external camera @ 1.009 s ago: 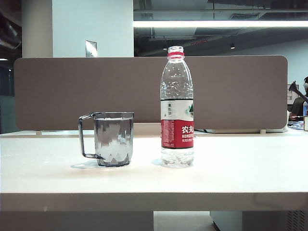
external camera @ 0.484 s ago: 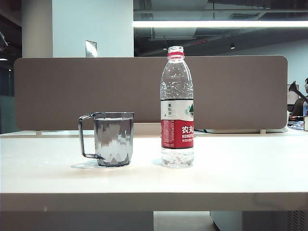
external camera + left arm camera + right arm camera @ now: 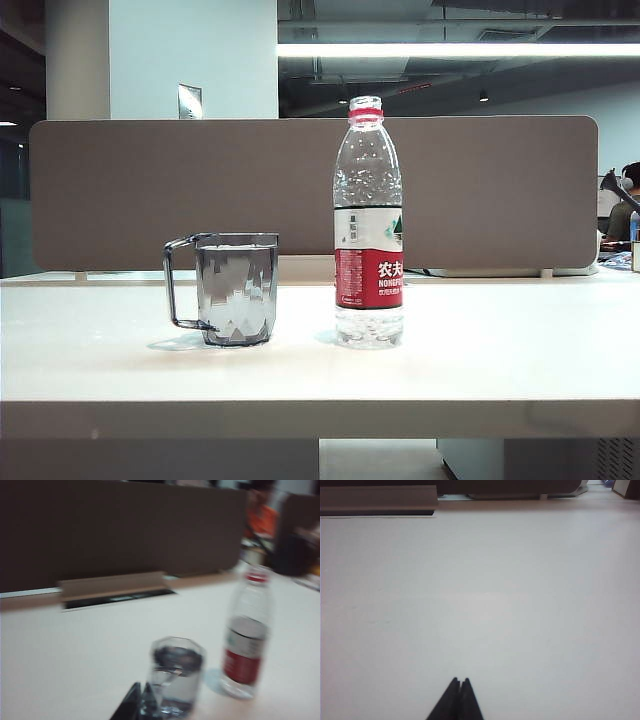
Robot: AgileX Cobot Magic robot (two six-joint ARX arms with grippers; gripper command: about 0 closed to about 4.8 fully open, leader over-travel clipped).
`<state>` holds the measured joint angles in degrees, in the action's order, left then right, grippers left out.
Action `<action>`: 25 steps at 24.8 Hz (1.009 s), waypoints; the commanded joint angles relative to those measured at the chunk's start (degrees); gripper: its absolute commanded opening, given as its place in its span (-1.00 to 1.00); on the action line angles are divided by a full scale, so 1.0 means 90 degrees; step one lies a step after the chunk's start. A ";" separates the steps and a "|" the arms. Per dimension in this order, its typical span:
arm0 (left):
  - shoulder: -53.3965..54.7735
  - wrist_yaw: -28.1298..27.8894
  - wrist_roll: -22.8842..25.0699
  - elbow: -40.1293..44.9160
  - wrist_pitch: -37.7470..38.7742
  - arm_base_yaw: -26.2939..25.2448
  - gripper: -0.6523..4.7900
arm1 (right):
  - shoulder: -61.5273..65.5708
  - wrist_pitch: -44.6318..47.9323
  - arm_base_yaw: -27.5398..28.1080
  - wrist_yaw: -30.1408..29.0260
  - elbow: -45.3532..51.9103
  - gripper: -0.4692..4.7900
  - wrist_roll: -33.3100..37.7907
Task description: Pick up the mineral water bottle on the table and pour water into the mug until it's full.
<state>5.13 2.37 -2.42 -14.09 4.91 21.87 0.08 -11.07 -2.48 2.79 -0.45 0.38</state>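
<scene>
- It looked like an open-plan office.
- A grey-brown divider panel (image 3: 300, 190) backed the white counter (image 3: 480, 350).
- A strip light (image 3: 455, 49) hung under exposed ceiling ducts.

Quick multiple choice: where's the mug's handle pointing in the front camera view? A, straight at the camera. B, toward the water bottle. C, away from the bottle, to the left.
C: in the exterior view the mug has its loop handle on its left side, while the mineral water bottle stands to its right.
</scene>
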 commanded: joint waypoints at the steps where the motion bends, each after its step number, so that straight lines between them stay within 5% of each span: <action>1: -0.0527 -0.0906 -0.0585 0.0515 -0.0253 -0.0044 -0.78 | -0.0007 0.0087 0.0000 0.0002 0.0044 -0.84 0.0002; 6: -0.0522 0.0471 -0.0566 0.1188 -0.0172 -0.0051 -0.78 | 0.0015 0.0083 0.0002 -0.0002 0.0044 -0.84 0.0002; 14: -0.0525 0.0563 -0.0027 0.1506 0.0549 -0.0359 -0.78 | 0.0000 0.0087 0.0002 0.0005 0.0044 -0.84 0.0002; 23: -0.0525 0.0272 -0.0073 0.1508 0.0588 -0.2662 -0.78 | 0.0002 0.0085 0.0002 0.0005 0.0044 -0.84 0.0002; 25: -0.0525 0.0267 -0.0119 0.1508 0.0590 -0.2822 -0.78 | 0.0002 0.0085 0.0002 0.0005 0.0044 -0.84 0.0002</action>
<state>0.36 4.51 -3.09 -0.36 9.78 -3.31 0.10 -11.09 -2.44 2.79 -0.45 0.40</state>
